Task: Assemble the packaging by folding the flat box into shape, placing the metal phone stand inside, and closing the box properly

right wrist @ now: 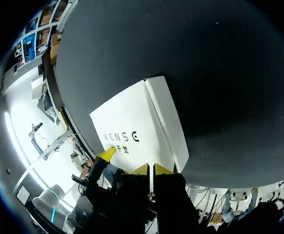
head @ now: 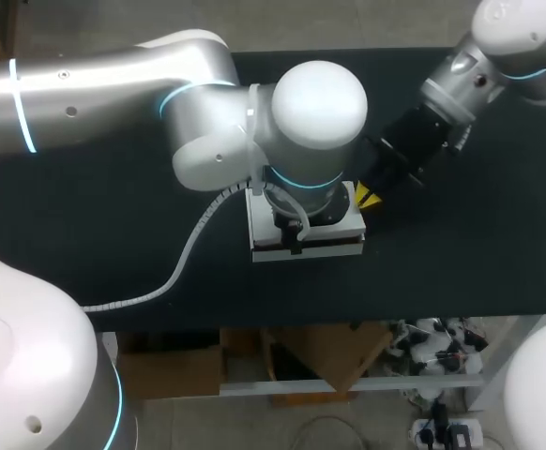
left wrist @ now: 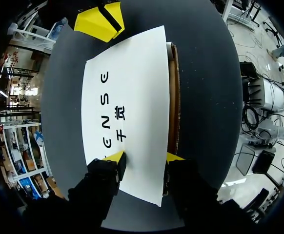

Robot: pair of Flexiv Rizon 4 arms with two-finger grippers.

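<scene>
Our left claw [left wrist: 144, 157] is wide open over the white box [left wrist: 132, 97]; our right claw [right wrist: 152, 169] is pinched closed at its edge.

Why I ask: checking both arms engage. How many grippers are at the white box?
2: left gripper over the top of the white box, right gripper at its edge.

- A black, matte surface [head: 85, 244] spans the head view, plain and unpatterned.
- Its near edge runs straight.
- Light on the surface is soft and even.
</scene>
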